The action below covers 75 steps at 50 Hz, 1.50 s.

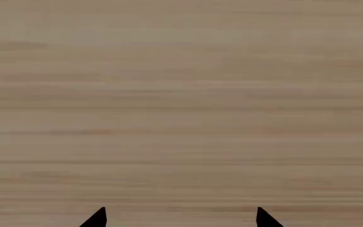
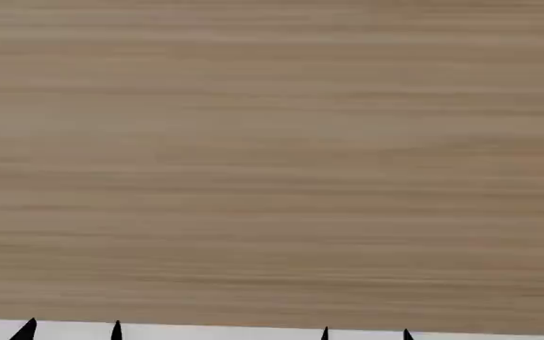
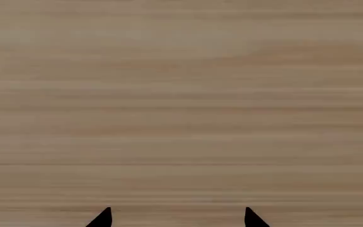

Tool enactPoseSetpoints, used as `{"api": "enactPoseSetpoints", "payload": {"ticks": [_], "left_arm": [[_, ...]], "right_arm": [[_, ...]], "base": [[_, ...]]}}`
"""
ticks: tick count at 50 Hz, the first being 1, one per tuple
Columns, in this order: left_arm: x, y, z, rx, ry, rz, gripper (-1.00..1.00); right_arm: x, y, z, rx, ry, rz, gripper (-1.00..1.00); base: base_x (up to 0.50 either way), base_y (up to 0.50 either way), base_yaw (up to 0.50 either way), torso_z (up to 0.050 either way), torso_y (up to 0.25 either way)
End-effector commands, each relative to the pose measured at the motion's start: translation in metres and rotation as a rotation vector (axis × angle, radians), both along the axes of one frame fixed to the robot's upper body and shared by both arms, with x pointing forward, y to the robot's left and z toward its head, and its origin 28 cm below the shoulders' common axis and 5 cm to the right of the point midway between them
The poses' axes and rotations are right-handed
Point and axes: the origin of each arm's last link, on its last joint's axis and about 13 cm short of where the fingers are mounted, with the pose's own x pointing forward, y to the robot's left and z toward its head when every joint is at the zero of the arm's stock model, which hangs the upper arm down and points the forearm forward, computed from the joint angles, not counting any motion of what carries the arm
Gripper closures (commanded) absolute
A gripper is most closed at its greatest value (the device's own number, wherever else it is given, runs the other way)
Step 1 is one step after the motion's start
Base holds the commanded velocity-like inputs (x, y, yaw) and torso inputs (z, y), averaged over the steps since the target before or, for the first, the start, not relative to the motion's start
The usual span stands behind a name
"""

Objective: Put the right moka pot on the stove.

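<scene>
Both arms parked low, left gripper (image 1: pixel 180 218) & right gripper (image 3: pixel 176 217) tips apart, empty; only wood surface (image 2: pixel 272 163) visible, no pot/stove yet

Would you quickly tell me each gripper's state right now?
Left gripper: open, holding nothing.
Right gripper: open, holding nothing.

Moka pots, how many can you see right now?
0. No view shows a pot, only a wooden surface and the black fingertips of the left gripper and right gripper, both open and empty. The pots may be outside the views.
</scene>
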Motion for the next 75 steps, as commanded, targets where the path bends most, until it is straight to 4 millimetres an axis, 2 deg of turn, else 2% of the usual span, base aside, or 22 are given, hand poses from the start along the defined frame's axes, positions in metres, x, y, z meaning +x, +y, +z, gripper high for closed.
{"api": "enactPoseSetpoints", "payload": {"ticks": [1, 26, 53, 75], "left_arm": [[0.0000, 0.0001, 0.0000, 0.000, 0.000, 0.000, -1.00], [-0.0008, 0.0004, 0.0014, -0.005, -0.019, -0.012, -1.00], [-0.0014, 0.0004, 0.0018, -0.008, -0.021, -0.026, -1.00], [-0.0012, 0.0003, 0.0008, -0.012, -0.017, -0.024, -1.00]], "right_arm": [[0.0000, 0.0003, 0.0000, 0.000, 0.000, 0.000, -1.00], [0.0006, -0.0005, -0.0023, -0.019, 0.021, -0.016, -1.00], [0.0015, -0.0019, -0.0038, -0.032, 0.030, -0.020, -1.00], [0.0008, -0.0027, -0.0045, -0.034, 0.028, -0.023, -1.00]], "base": [[0.00, 0.00, 0.00, 0.000, 0.000], [0.00, 0.00, 0.00, 0.001, 0.000], [0.00, 0.00, 0.00, 0.026, 0.005], [0.00, 0.00, 0.00, 0.040, 0.032]]}}
